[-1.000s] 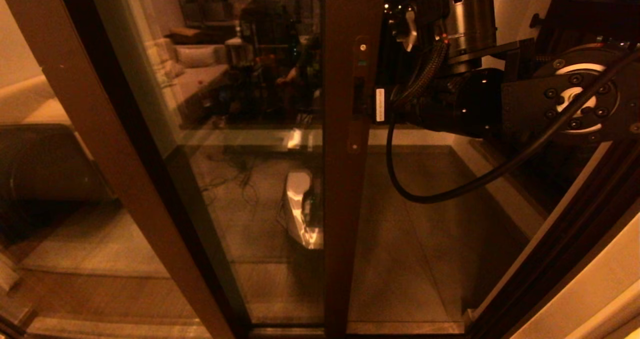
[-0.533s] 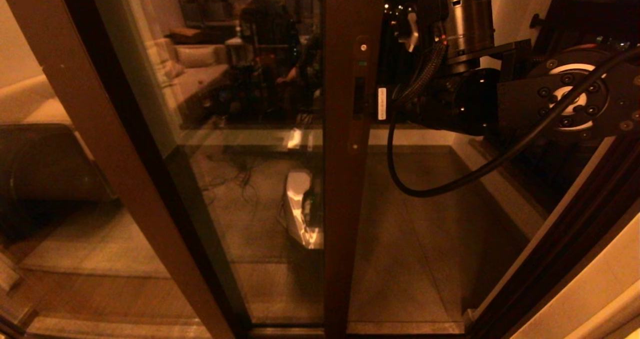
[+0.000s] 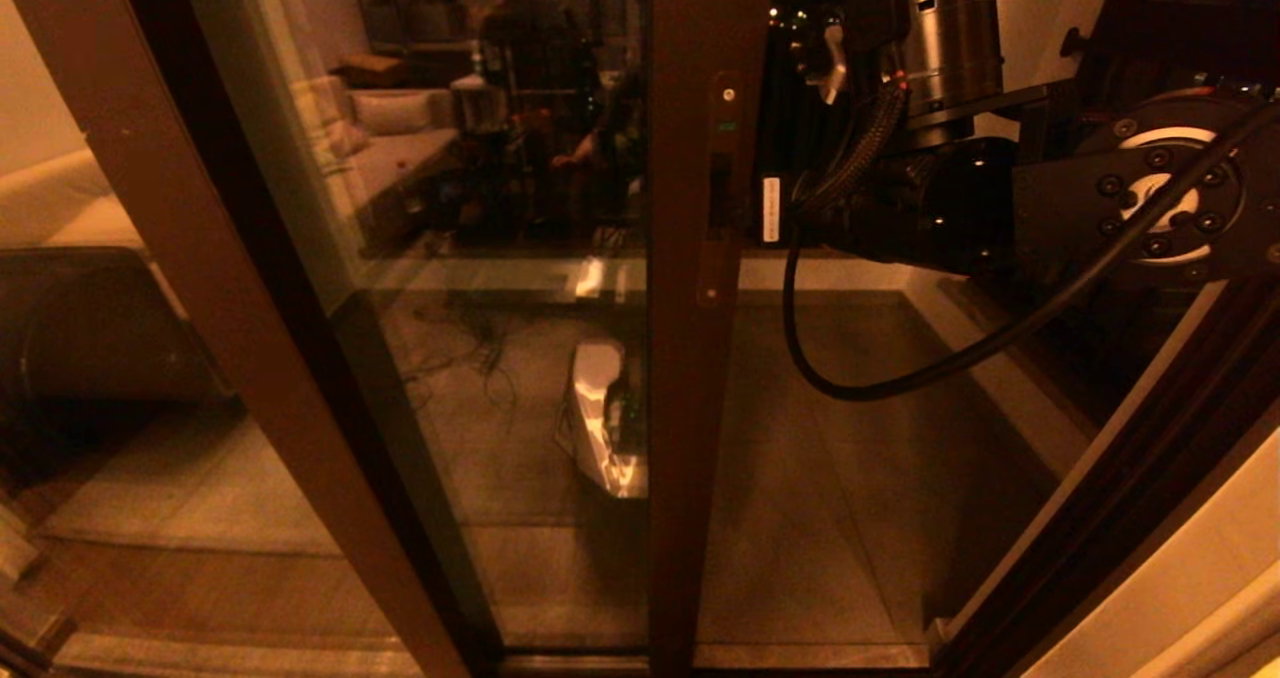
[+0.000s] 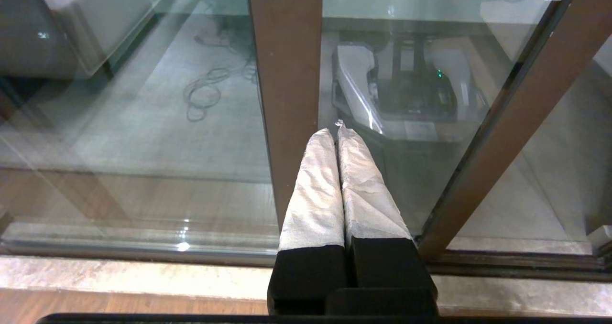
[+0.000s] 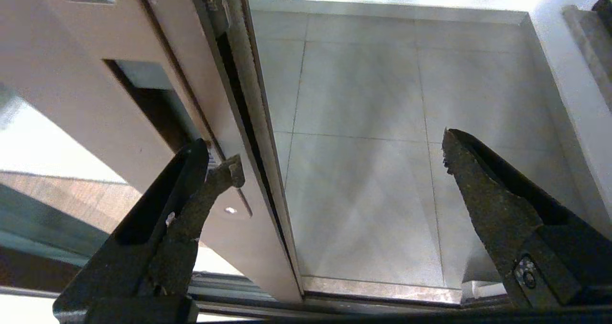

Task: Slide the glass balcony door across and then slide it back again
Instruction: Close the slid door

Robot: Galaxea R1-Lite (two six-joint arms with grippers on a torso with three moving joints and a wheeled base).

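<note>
The glass balcony door (image 3: 500,258) fills the middle of the head view. Its brown upright rail (image 3: 690,408) carries the handle slot (image 3: 718,193) and a small round lock (image 3: 729,93). My right arm (image 3: 900,208) reaches in from the right at handle height. In the right wrist view the right gripper (image 5: 340,152) is open and straddles the door's edge (image 5: 244,99). One finger (image 5: 201,195) lies on the rail face just below the slot (image 5: 143,109), the other (image 5: 478,190) hangs over the open gap. My left gripper (image 4: 334,129) is shut and empty, low before the glass.
Right of the rail the doorway stands open onto the tiled balcony floor (image 5: 363,123). A dark door jamb (image 3: 1100,518) and pale wall bound it at right. The floor track (image 5: 382,290) runs below. A black cable (image 3: 850,388) loops under my right arm. A fixed brown-framed pane (image 3: 200,258) stands at left.
My right arm has shifted slightly to the right, and the rail's lock has shifted the same way by a hair. The left arm has not moved.
</note>
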